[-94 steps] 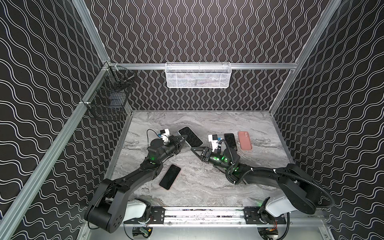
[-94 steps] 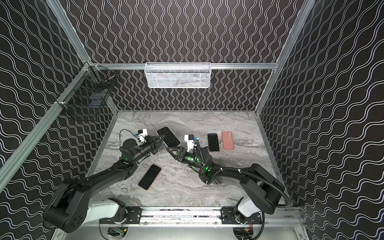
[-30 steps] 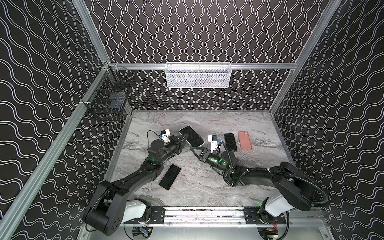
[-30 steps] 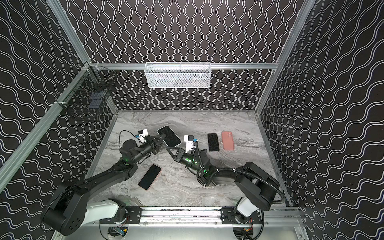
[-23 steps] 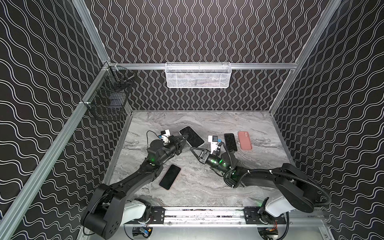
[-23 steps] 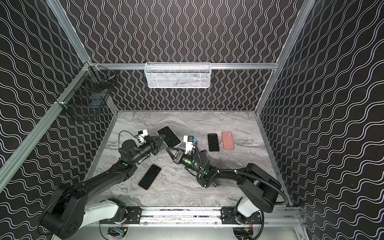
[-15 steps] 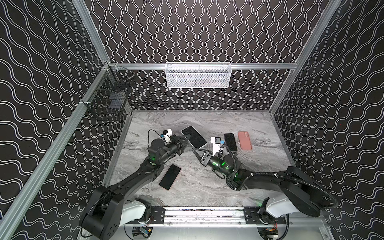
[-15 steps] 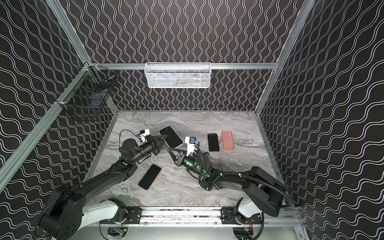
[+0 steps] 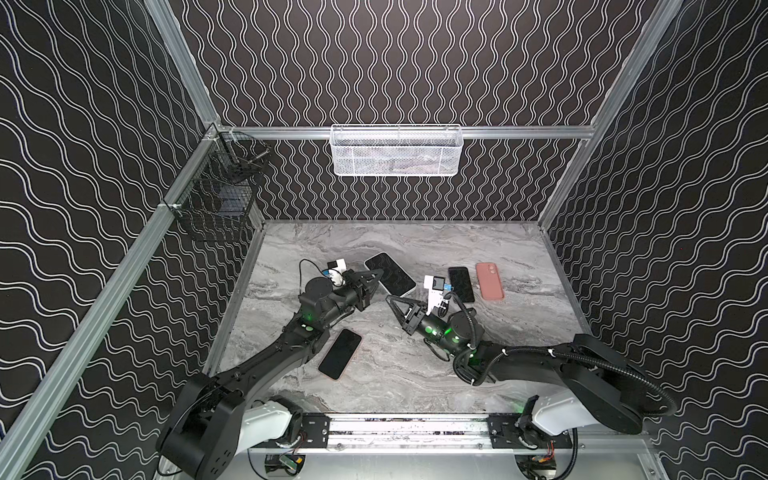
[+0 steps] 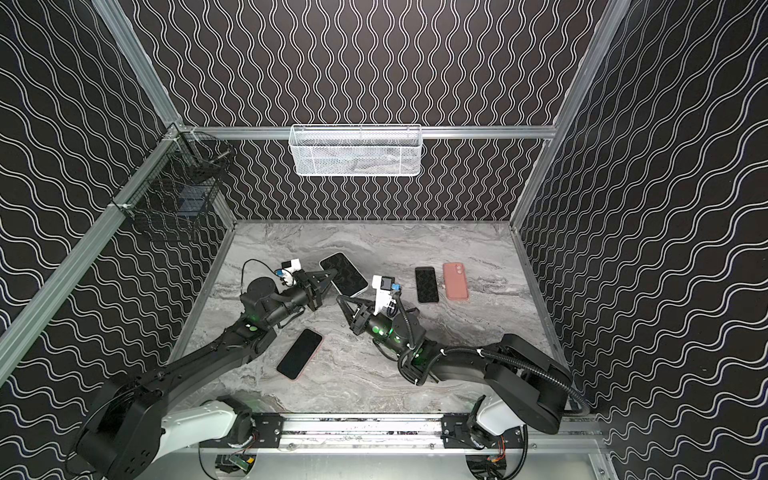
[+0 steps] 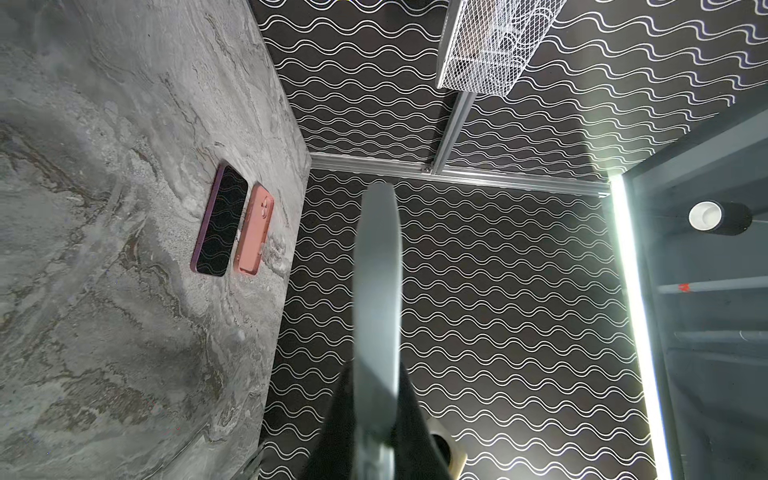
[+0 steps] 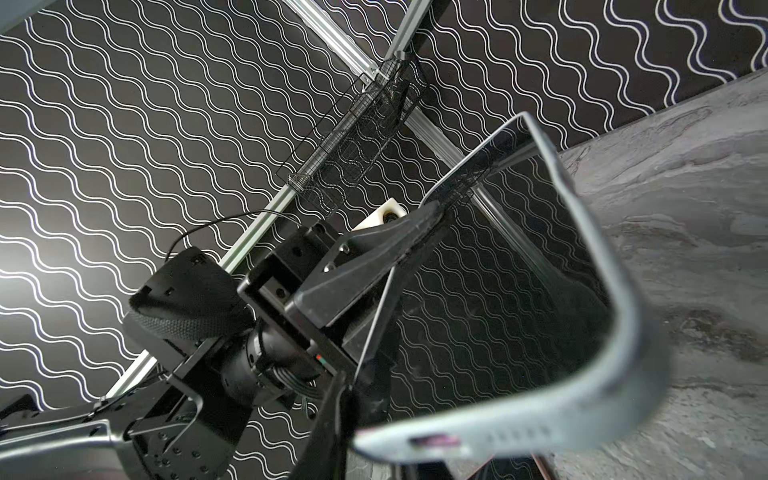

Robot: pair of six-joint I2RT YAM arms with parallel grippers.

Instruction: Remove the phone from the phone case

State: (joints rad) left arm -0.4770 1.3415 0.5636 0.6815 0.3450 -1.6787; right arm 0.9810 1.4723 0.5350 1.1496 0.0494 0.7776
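Grey-cased phone (image 9: 390, 274) sits edge-clamped in left jaws, open marble (image 9: 415, 365) alongside.

Walls (image 9: 374, 62) are black with white wavy lines. The surface (image 9: 374, 382) is grey marble with darker veins. The mesh basket (image 9: 395, 151) is white and the wire basket (image 9: 216, 199) black. The cased phone (image 9: 388, 272) has a black screen; its grey case (image 12: 623, 316) is pale. The pink case (image 9: 489, 281) is salmon. The purple-rimmed phone (image 11: 220, 220) is black. The near phone (image 9: 340, 353) is black with a pinkish edge. The arms (image 9: 270, 361) are black.
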